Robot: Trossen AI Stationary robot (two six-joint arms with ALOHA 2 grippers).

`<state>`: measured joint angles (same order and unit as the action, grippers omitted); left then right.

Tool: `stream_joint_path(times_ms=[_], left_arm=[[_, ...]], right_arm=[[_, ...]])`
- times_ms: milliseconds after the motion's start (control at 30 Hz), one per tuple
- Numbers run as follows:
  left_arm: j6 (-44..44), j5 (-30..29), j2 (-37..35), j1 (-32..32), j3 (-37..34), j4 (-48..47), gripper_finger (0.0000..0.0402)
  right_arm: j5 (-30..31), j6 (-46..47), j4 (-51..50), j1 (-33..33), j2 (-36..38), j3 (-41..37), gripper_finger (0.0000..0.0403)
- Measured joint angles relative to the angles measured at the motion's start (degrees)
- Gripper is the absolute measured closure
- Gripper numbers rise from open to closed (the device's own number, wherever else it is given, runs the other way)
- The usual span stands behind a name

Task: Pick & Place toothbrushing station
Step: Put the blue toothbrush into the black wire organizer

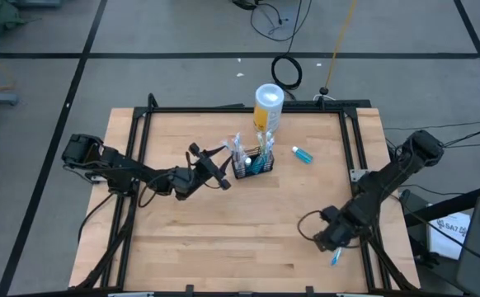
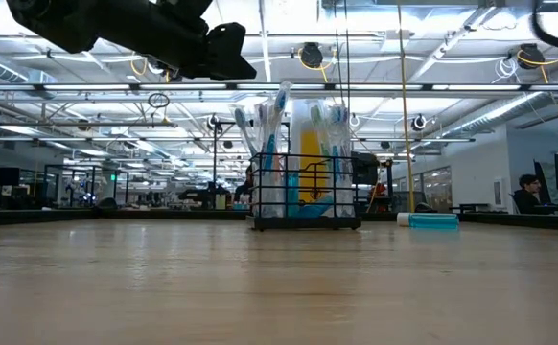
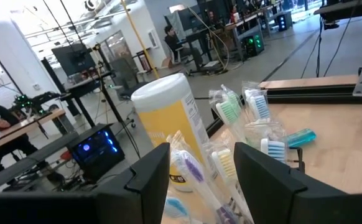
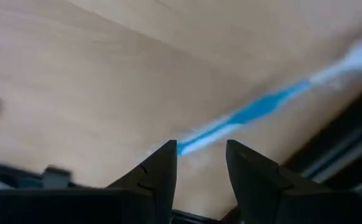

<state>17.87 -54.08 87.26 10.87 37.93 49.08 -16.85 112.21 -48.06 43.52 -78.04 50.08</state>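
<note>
Toothbrushing station (image 1: 252, 164) sits mid-table just in front of the canister (image 1: 268, 108). Your left gripper (image 1: 221, 175), fingers apart, hovers beside it; push in carelessly and you'll topple toothbrushes (image 2: 281, 113). Right gripper (image 4: 201, 167), spread, hangs over a loose toothbrush (image 4: 255, 111).

Black wire-mesh basket (image 1: 254, 165); smooth pale wood table (image 1: 223, 239).

high: overhead, looks down | low: table-level, faces basket (image 2: 305, 192); left wrist: close on same basket (image 3: 296, 163)
</note>
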Motion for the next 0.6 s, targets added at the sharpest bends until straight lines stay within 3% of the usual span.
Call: stream_joint_path(times_ms=[233, 367, 600], left_arm=[[1.1, 0.2, 0.0, -1.0, 0.0, 0.5, 0.0215], [1.1, 0.2, 0.0, -1.8, 0.0, 0.7, 0.0215], [1.1, 0.2, 0.0, -2.0, 0.0, 0.5, 0.0215]], right_arm=[[0.7, 12.7, -1.0, 3.7, 0.8, -4.3, 0.0273], [4.8, 16.3, -0.3, 4.3, 1.8, -6.6, 0.0273], [4.7, 18.1, 0.4, 4.3, 1.8, -10.2, 0.0273]])
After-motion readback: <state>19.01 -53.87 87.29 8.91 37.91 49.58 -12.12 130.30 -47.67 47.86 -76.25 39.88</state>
